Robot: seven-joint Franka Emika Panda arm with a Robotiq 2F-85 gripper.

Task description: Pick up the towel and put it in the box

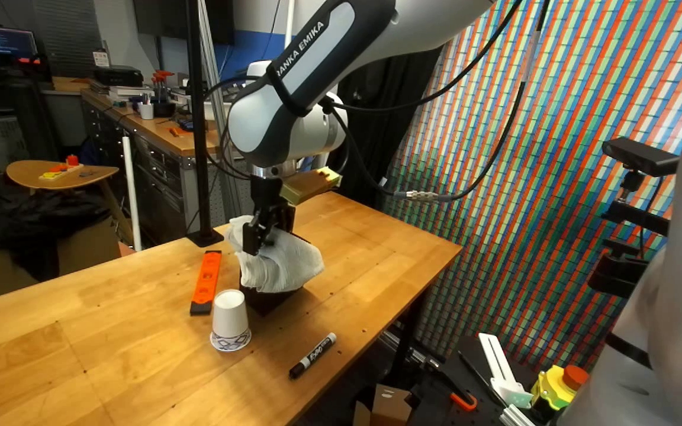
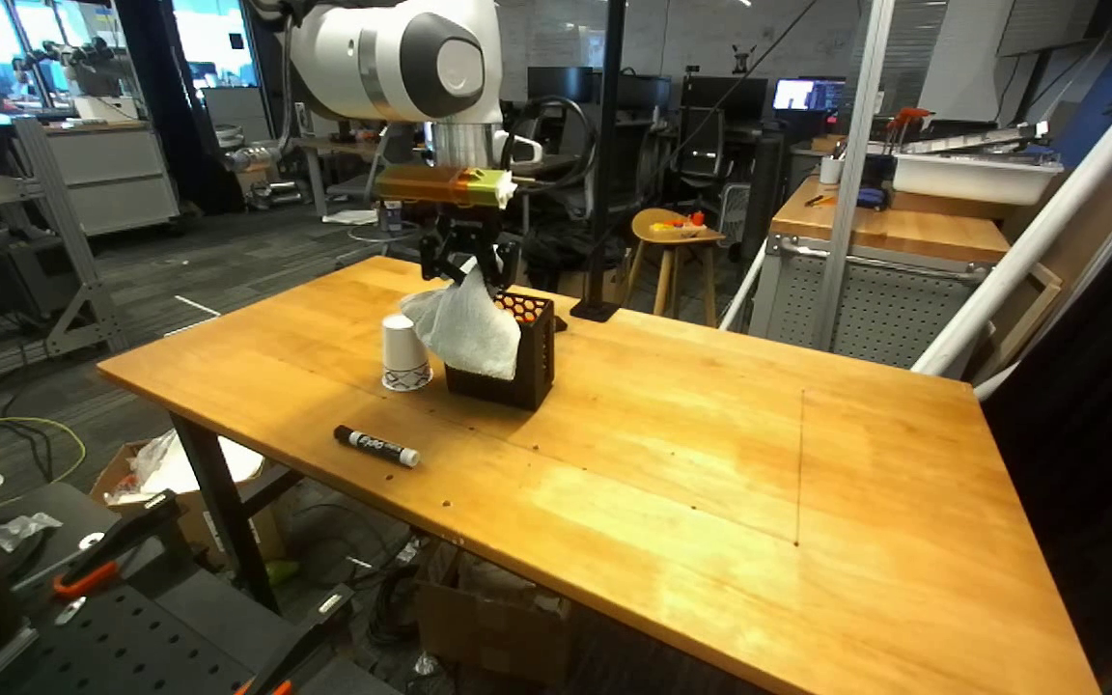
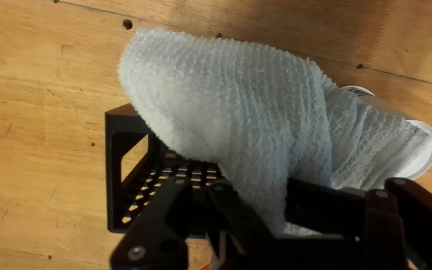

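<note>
The black two-fingered tool (image 2: 476,275) pinches a white ribbed cloth towel (image 2: 472,333), which droops beneath it and partly hides a black perforated box (image 2: 535,367) below; whether towel and box touch is unclear. Also below the tool, an upside-down white paper cup (image 2: 401,347) stands on the wooden bench (image 2: 672,483).

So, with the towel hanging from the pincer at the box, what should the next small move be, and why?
Probably ease the pincer slightly toward the uncovered part of the box before letting go. In an exterior view, the gripped towel hangs down outside the box's wall, while the wrist view shows part of the opening uncovered; releasing here could leave the towel draped outside.
</note>
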